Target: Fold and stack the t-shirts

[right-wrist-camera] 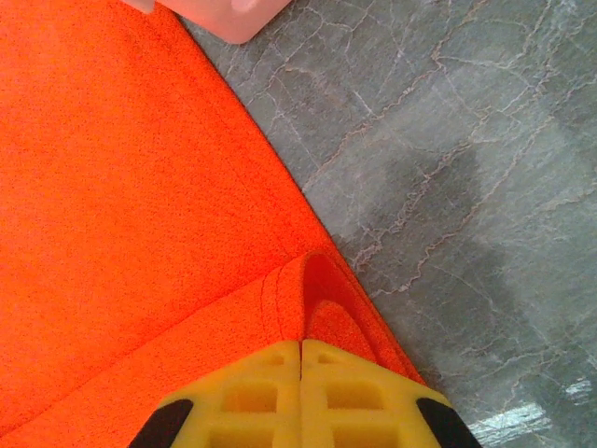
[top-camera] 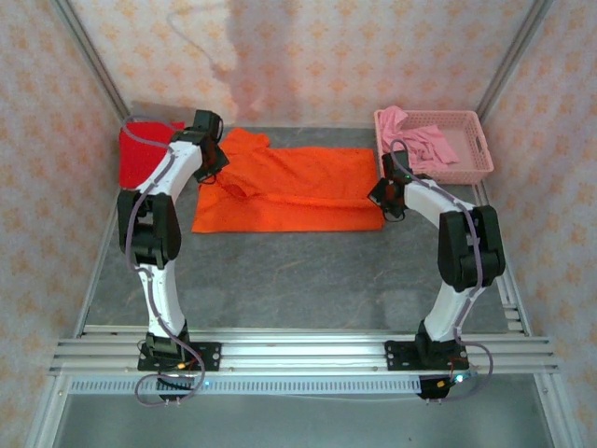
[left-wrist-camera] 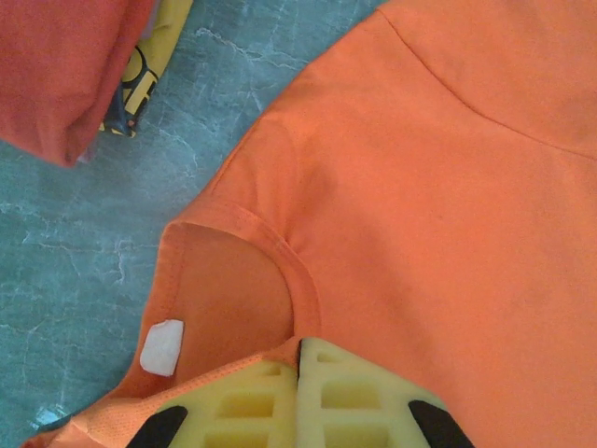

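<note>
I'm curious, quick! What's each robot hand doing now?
Left gripper: closed on the orange t-shirt, at its collar.
Right gripper: closed on the orange t-shirt's edge.

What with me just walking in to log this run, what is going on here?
Both arms are working on the orange t-shirt, which lies spread across the table. The left fingers are shut on it at the collar, beside the white neck tag. The right fingers pinch its edge at the opposite end, raising a small fold. The red t-shirt sits in a compact bundle at the far left. The pink basket at the far right holds pink cloth.
</note>
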{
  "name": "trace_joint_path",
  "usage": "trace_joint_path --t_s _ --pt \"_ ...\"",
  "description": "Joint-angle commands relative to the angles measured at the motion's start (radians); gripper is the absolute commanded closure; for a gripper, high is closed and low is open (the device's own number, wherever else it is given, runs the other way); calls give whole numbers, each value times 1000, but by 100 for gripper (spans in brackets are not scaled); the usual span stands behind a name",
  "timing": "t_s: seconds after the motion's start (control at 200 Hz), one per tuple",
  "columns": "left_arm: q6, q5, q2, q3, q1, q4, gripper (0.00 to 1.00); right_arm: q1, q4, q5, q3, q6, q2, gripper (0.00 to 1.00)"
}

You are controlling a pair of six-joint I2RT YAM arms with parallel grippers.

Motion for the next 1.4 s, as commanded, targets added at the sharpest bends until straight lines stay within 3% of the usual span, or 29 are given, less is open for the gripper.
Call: trace_joint_path --t_s 0.0,0.345,0.43,0.48,0.58,0.685,0.741,0.906,1.071,1.171,1.396 --pt "23 -6 32 36 15 -9 100 -6 2 12 28 -11 8 100" --pt "13 2 67 9 23 5 100 -7 4 -3 43 -10 25 100" --pt "8 0 68 5 25 9 90 -6 10 -19 51 -13 26 94" --pt "0 -6 63 -2 25 13 80 -7 15 -26 54 -16 22 81" --pt "-7 -6 31 -26 25 33 41 -8 50 -44 35 -24 -14 50" --pt "-7 -2 -30 -79 25 69 9 -7 83 -61 10 -62 -61 32" --pt "-13 11 -62 -116 25 90 0 2 92 -59 -2 -91 -81 28" --pt "-75 95 -146 -294 18 204 2 91 72 30 -3 -165 -79 27" --pt "-123 176 -159 -399 13 268 42 149 53 -3 33 -146 25 42" --pt "-133 178 -128 -434 13 279 59 158 44 -21 47 -114 80 49" --pt "-149 169 -130 -534 13 289 64 156 38 -13 -17 -84 95 56"
